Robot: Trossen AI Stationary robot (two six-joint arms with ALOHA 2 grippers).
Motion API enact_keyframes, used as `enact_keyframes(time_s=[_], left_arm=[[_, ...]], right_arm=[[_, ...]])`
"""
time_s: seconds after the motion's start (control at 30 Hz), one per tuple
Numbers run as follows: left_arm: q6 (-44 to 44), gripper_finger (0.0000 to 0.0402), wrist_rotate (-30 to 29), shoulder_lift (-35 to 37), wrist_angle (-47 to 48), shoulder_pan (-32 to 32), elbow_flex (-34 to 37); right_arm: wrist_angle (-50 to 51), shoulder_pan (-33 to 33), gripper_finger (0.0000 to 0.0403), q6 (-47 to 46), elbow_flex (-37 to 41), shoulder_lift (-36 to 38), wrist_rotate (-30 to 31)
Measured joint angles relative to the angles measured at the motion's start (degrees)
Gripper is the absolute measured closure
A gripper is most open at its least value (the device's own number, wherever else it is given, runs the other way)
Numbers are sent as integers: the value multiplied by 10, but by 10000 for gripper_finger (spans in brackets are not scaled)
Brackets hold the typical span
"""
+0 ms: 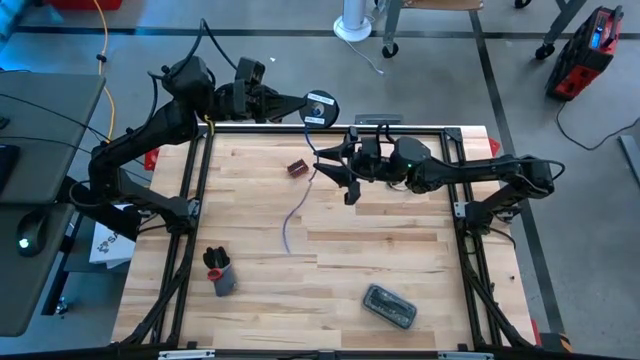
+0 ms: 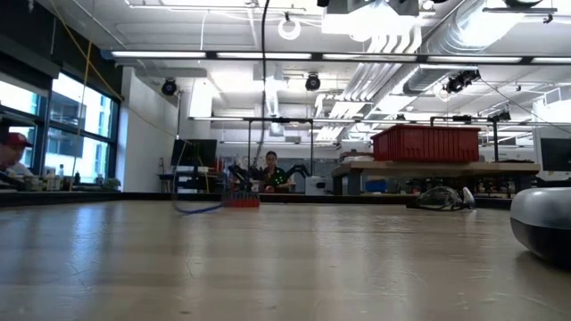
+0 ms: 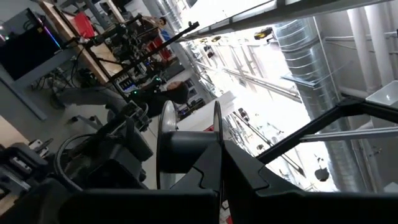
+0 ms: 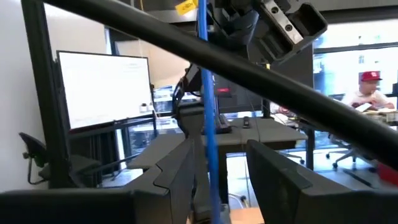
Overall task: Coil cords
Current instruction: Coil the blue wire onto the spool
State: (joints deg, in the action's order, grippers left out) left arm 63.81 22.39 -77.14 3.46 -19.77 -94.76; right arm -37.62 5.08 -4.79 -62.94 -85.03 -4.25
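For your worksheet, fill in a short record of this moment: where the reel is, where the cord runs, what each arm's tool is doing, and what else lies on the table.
reel: black reel held by the left tool at the table's far edge, above the frame
cord: blue cord runs from the reel down past the right tool; its loose end trails on the wooden table
right tool: fingers either side of the cord; grip unclear
other items: small red block, dark grey case, black-and-red object
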Motion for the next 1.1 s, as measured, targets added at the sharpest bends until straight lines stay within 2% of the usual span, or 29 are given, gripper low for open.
enact_keyframes(time_s=[0.37,0.6,0.9,1.1], left_arm=[[-5,401,0,2,0,-2,0],[-6,401,-2,2,0,-2,0],[-10,401,-4,2,-1,-2,0],[-10,401,-5,2,0,-2,0]], right_arm=[[3,-8,265,8,0,0,1],[13,-7,289,7,0,0,10],[16,-13,295,-1,0,0,2],[19,-18,333,8,0,0,-3]])
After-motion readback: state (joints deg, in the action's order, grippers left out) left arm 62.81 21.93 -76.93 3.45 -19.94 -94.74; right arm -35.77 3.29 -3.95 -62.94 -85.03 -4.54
